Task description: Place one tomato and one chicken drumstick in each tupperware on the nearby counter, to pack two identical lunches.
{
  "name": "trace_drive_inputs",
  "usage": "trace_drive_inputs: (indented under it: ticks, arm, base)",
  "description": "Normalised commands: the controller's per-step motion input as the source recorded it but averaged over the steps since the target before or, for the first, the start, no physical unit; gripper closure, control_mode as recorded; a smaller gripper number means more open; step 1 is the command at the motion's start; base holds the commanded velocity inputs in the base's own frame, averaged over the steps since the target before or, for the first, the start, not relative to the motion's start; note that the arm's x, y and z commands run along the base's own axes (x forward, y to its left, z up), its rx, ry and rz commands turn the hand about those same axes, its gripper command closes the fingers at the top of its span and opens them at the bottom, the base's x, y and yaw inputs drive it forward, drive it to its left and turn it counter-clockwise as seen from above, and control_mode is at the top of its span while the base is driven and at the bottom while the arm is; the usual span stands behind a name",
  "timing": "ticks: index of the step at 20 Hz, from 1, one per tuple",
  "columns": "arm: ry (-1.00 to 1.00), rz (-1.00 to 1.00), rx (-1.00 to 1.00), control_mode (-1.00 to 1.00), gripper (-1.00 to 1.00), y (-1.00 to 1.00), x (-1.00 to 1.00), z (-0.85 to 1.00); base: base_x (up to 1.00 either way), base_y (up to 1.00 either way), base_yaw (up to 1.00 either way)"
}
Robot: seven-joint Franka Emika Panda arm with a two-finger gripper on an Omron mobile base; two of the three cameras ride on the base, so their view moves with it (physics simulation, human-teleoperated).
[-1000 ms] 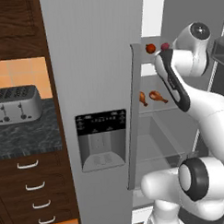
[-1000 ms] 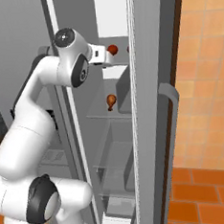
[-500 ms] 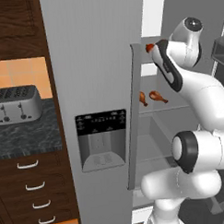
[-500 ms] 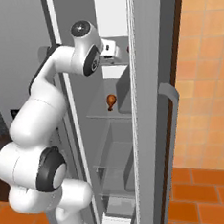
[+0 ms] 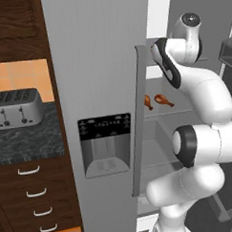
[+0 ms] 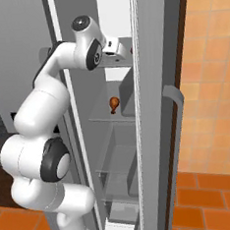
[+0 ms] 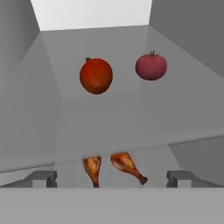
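Note:
Two tomatoes sit on an upper fridge shelf in the hand view, an orange-red one [image 7: 96, 75] to the left and a darker red one [image 7: 151, 66] to the right. On the shelf below lie two chicken drumsticks [image 7: 128, 166] [image 7: 92, 169], which also appear as drumsticks [image 5: 163, 100] [image 5: 148, 102] in the left base view. One drumstick [image 6: 114, 104] shows in the right base view. My gripper [image 7: 112, 178] is open and empty, reaching into the fridge at the height of the tomato shelf and still short of both tomatoes. The counter [image 5: 28, 143] lies to the left. The tupperware is out of view.
The closed grey fridge door [image 5: 101, 114] with its dispenser stands left of my arm. The open door [image 6: 159, 113] with a handle stands to the right. A steel toaster [image 5: 16, 108] sits on the counter over drawers [image 5: 33, 193]. Clear bins fill the lower fridge.
My arm has reached deeper into the fridge and the hand has turned toward the shelves. The jaws have stayed open, and the food has not moved.

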Motion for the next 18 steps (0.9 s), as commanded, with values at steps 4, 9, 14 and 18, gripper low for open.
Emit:
trace_drive_inputs:
  ticks: [4, 9, 14, 18]
  arm:
    - [0.01, 0.00, 0.00, -1.00, -1.00, 0.00, 0.01, 0.00]
    - [0.03, 0.02, 0.02, -1.00, -1.00, 0.00, 0.19, 0.00]
    - [0.00, 0.00, 0.24, -1.00, -1.00, 0.00, 0.32, 0.00]
    - [0.00, -0.03, 0.00, -1.00, -1.00, 0.00, 0.00, 0.00]
  base:
    - [0.00, 0.00, 0.00]
    - [0.00, 0.00, 0.00]
    - [0.00, 0.00, 0.00]
    - [0.00, 0.00, 0.00]
